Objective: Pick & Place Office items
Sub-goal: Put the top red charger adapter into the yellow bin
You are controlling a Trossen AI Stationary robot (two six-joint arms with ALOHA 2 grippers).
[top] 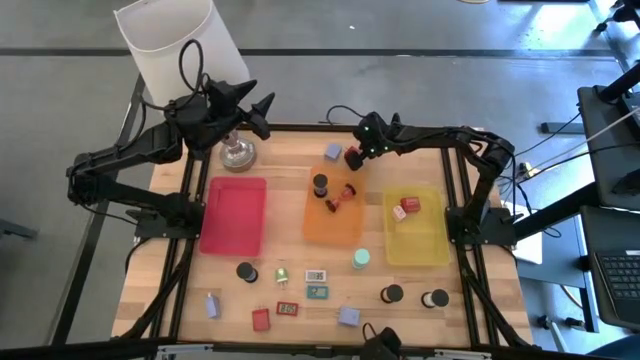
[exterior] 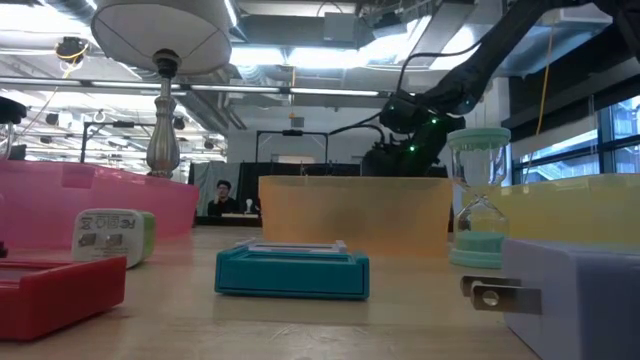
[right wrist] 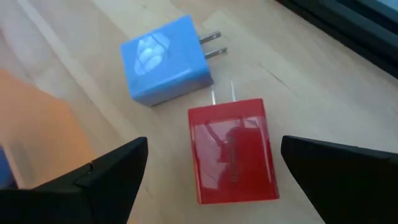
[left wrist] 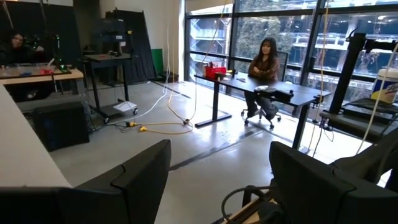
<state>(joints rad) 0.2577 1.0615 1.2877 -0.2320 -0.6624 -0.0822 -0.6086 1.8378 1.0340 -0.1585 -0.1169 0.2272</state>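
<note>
Red plastic is what your right gripper [right wrist: 211, 168] hangs over: a red plug block [right wrist: 233, 149] lying flat on the wooden table [top: 300, 315], at the far edge just beyond the orange tray [top: 335, 222]. Its fingers [right wrist: 106, 171] stand wide apart on either side of the block and close on nothing. In the right wrist view the block's long axis runs between the two fingers, and its two metal prongs point away from the camera toward a lavender-blue plug block [right wrist: 165, 59] that lies just beside it, apart from it by a narrow strip of wood. That second block sits at an angle, its prongs pointing off to the side rather than at the red one. From above you see both blocks at the table's far side, the lavender one [top: 333, 152] left of the red one [top: 353, 159], with the right gripper [top: 366, 140] over them. Your left gripper [top: 262, 108] waits off the far left corner of the table, beside the lamp [top: 180, 45], raised and aimed out into the room; its fingers [left wrist: 140, 177] are parted with nothing between them. The remaining small office items lie scattered along the near side of the table and in the orange and yellow trays [top: 415, 245].
</note>
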